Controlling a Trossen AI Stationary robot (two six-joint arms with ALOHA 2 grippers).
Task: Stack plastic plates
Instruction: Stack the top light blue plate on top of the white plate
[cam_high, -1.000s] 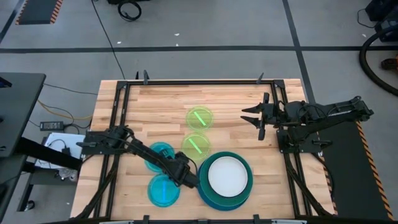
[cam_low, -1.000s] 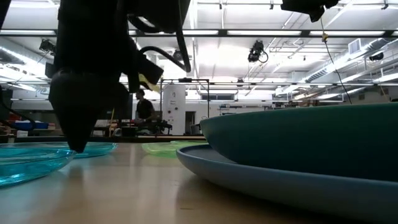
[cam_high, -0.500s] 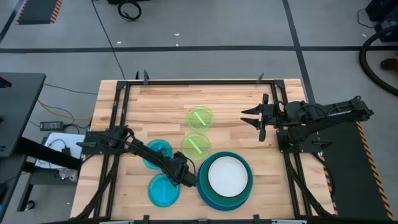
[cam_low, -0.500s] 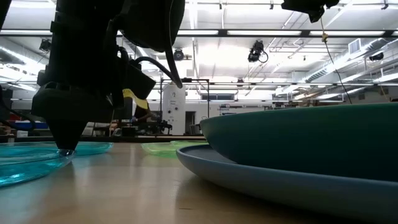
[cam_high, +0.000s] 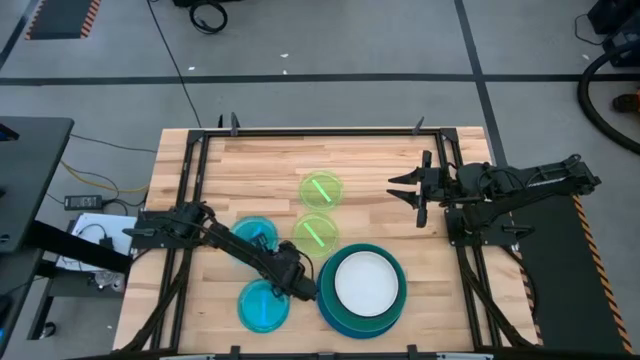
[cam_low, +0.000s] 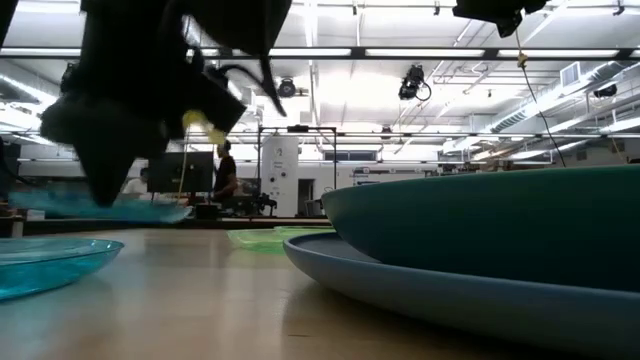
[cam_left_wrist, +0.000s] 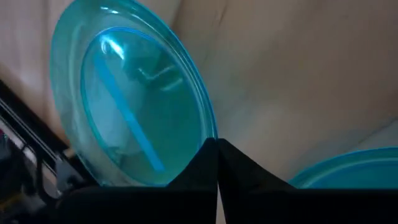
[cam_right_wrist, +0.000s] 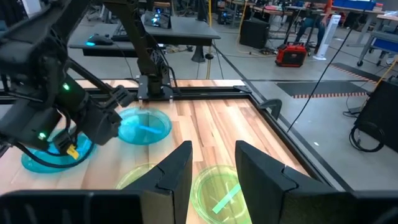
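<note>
My left gripper (cam_high: 281, 265) is shut on a small cyan plate (cam_high: 255, 231), which shows raised above the wood in the low view (cam_low: 140, 209). A second cyan plate (cam_high: 262, 305) lies flat near the front edge. Two lime-green plates (cam_high: 321, 189) (cam_high: 315, 232) lie flat in the middle. A white plate (cam_high: 365, 283) rests in the teal plate (cam_low: 480, 220), which sits on the blue plate (cam_low: 420, 290). The black plate is hidden. My right gripper (cam_high: 402, 187) hangs open over the far right of the table. My left gripper pinches the cyan plate's rim (cam_left_wrist: 208, 134) between its two shut fingers, on the side of the plate toward the second cyan plate. The fingers slant down from above. The plate reaches away from the fingertips and is lifted clear of the table.
The black frame rails (cam_high: 190, 200) run along the table's left, far and right sides. Bare wood lies at the far left and far middle. The big stack's rim (cam_high: 325, 300) is close beside my left gripper. A person stands far off in the room behind the table (cam_low: 228, 175).
My left gripper has taken hold of the farther cyan plate's rim, risen, and shifted a little toward the table's left edge. That plate lay flat on the wood and is now lifted clear. The nearer cyan plate has stayed where it was.
</note>
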